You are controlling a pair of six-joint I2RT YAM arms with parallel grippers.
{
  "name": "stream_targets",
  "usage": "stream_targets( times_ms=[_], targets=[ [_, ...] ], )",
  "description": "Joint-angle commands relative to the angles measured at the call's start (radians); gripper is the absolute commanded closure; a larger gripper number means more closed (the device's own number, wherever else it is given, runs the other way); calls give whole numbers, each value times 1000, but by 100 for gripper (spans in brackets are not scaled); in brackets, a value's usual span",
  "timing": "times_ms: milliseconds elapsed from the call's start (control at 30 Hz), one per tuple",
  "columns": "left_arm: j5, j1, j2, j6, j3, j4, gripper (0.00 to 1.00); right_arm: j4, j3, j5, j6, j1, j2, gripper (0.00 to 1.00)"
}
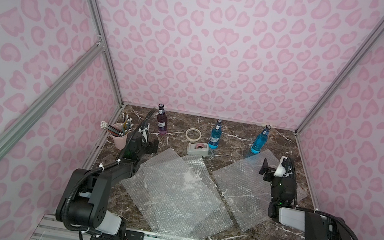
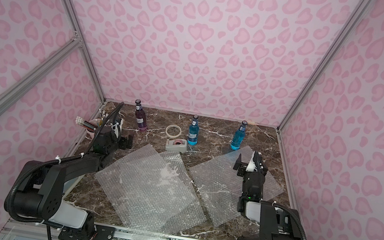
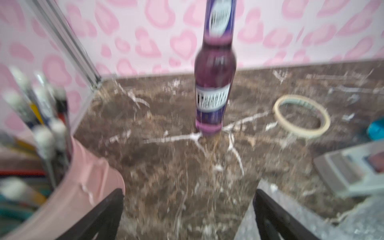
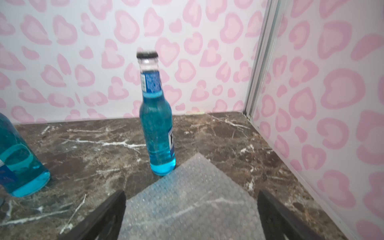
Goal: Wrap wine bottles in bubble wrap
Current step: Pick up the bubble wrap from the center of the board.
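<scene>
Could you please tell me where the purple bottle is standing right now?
In both top views the purple bottle stands upright near the back wall on the robot's left side, between the pink pencil cup and the tape roll.

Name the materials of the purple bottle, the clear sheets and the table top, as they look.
Purple bottle: likely glass, with a glossy, see-through tinted body. Clear sheets: thin plastic bubble wrap, bumpy, with the table's veins showing through. Table top: smooth brown marble look with white veins; whether it is stone or printed laminate, I cannot tell.
</scene>
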Motion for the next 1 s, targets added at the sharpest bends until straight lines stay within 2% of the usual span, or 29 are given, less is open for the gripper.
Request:
stream_targets(
  times_ms=[0,233,367,467,533,667,800,867,967],
  targets=[
    [16,-24,-52,3,32,-195,2,-173,34,-41,10,0,-73,0],
    [16,-109,-196,-135,109,-504,1,-566,176,-112,86,38,-190,0],
    [103,-127,-255,-246,152,-694,2,-829,274,-77,153,95,-189,0],
    [207,-138,-281,-279,174,-818,1,-988,322,-55,201,120,-158,0],
    [294,-144,-304,-282,175,-876,2,-1080,349,3,273,137,-129,2],
    [476,-154,-336,-328,162,-916,2,-1158,383,78,348,193,-70,4],
    [636,-180,-331,-400,127,-850,2,-1150,426,98,372,236,28,5],
    [673,-198,-314,-431,115,-806,1,-1156,464,111,380,254,93,5],
    [671,-241,-284,-441,117,-785,1,-1142,521,129,375,272,180,7]
  ],
)
